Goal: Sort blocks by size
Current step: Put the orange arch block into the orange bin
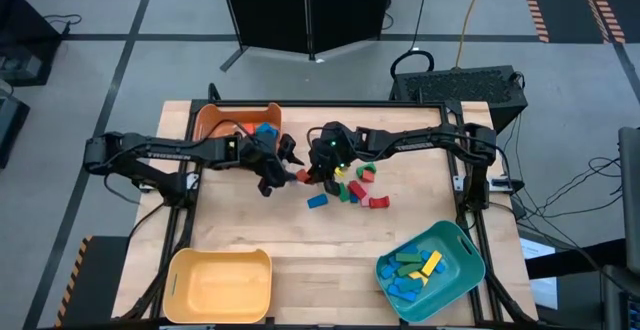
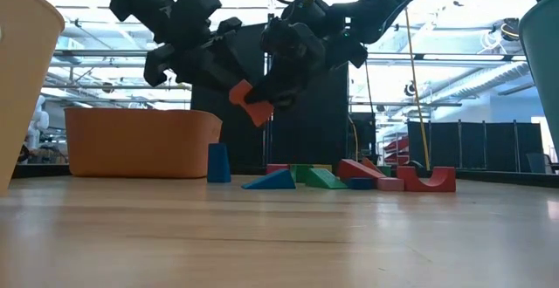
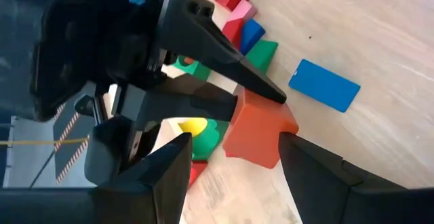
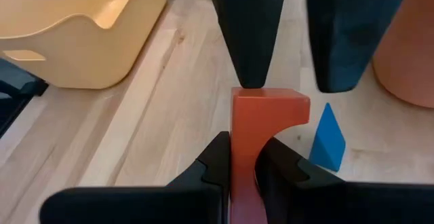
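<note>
handoff: right gripper point(image 4: 245, 157) fingers clamp the orange arch point(image 4: 261, 125) mid-air; looks like a pass
left gripper point(image 3: 234, 142): fingers spread either side of it, not gripping
blocks point(image 1: 350, 188): loose on desk
bins: orange point(image 1: 215, 120) holds a few, teal point(image 1: 455, 250) has several, yellow point(image 1: 215, 260) none

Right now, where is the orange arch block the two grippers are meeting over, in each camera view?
High view: the orange arch block is mid-table, between both grippers.
Low view: in the air, above the pile.
Left wrist view: centre, between the left gripper's open fingers.
Right wrist view: centre, pinched by the right gripper.
Shared landmark: the flat blue block.
</note>
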You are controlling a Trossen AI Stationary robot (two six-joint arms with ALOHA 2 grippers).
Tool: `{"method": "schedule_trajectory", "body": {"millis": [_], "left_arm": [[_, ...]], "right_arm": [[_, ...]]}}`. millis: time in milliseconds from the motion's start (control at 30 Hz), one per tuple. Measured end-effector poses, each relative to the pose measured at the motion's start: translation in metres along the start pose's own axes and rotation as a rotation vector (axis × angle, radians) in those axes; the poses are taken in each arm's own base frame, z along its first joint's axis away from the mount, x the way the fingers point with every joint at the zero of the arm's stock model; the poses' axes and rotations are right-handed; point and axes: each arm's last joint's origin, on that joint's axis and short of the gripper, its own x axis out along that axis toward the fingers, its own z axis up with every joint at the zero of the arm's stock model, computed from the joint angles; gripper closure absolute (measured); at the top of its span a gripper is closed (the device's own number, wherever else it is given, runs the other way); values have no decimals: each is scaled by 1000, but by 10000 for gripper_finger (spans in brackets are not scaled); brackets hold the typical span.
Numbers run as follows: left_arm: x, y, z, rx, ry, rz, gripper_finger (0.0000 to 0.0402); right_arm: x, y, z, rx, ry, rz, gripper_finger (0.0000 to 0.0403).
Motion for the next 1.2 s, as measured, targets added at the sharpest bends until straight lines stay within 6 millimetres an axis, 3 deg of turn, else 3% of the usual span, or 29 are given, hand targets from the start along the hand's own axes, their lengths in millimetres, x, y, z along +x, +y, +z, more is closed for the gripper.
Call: {"method": "schedule_trajectory", "body": {"millis": [467,1067,1200], "left_arm": [[0,-8,6,8,-9,-55,178],[1,-8,13,40,13,17,179],[1,-7,13,33,9,28,194]], "right_arm": [[-2,-1,3,13,-27,47,360],[-3,3,8,8,-66,161,360],[-4,3,8,7,-68,161,360]]}}
